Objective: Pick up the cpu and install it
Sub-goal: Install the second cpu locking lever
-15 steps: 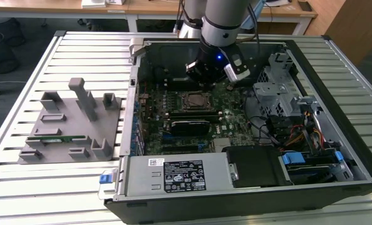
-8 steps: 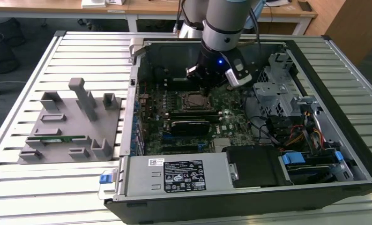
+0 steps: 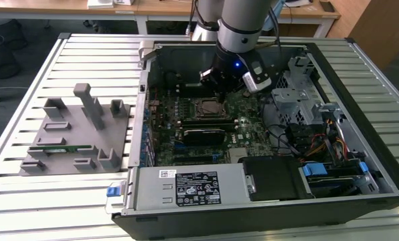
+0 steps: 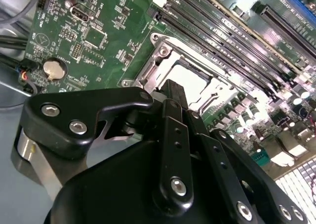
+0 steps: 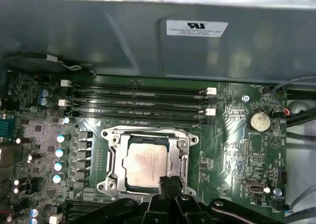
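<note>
Silvery, matte metal top of the cpu (image 5: 144,166) sits flat inside the socket (image 5: 148,160) in the first wrist view, square, framed by the bright steel bracket, at about the middle of the board (image 3: 206,125). Gripper (image 5: 169,185) hangs just over the socket's near edge; one black fingertip (image 5: 169,183) overlaps the chip's corner. Can't tell if it touches or just hovers above. Fingers look drawn close together w/ nothing between them, as far as the second wrist view shows; chip isn't held.

In the exterior view the arm (image 3: 236,30) reaches down into the open case (image 3: 267,201), gripper (image 3: 221,93) right above the socket. Grey slotted tray (image 3: 72,135) stands on the table's slatted top, toward the exterior view's left edge, close beside the case.

Risks, my guess: if the chip isn't fully keyed in, any downward push from the finger could bend socket contacts. A sideways nudge could tip it against the bracket. Ram slots (image 5: 140,103) run long, dark and glossy just beside the socket, so there's little room for drift. Board is green, dense w/ small caps; coin cell (image 5: 258,120) is round and shiny.
</note>
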Controlling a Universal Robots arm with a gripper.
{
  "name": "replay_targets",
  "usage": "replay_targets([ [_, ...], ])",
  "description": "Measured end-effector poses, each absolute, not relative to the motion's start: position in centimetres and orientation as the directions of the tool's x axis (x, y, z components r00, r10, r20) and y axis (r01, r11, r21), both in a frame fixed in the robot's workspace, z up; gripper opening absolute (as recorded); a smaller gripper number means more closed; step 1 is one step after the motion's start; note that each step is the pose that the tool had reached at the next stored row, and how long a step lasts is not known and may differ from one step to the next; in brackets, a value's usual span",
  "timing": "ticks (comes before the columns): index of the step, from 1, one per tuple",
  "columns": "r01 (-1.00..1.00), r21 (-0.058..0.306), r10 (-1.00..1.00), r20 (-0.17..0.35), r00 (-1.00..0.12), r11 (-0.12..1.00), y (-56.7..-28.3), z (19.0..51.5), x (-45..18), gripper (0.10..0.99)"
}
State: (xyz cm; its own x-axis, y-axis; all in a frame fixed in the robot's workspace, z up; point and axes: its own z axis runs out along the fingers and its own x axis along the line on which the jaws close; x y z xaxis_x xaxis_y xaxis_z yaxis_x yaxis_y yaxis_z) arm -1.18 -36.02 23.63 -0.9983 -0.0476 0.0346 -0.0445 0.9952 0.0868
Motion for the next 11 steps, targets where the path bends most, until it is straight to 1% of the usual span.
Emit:
replay_targets([
  [4,-0.044,0.087,-0.048,0.035,-0.998,0.995,-36.3,23.7,-1.2,0.106],
  [11,-0.045,0.087,-0.048,0.035,-0.998,0.995,-37.7,23.7,-1.2,0.106],
])
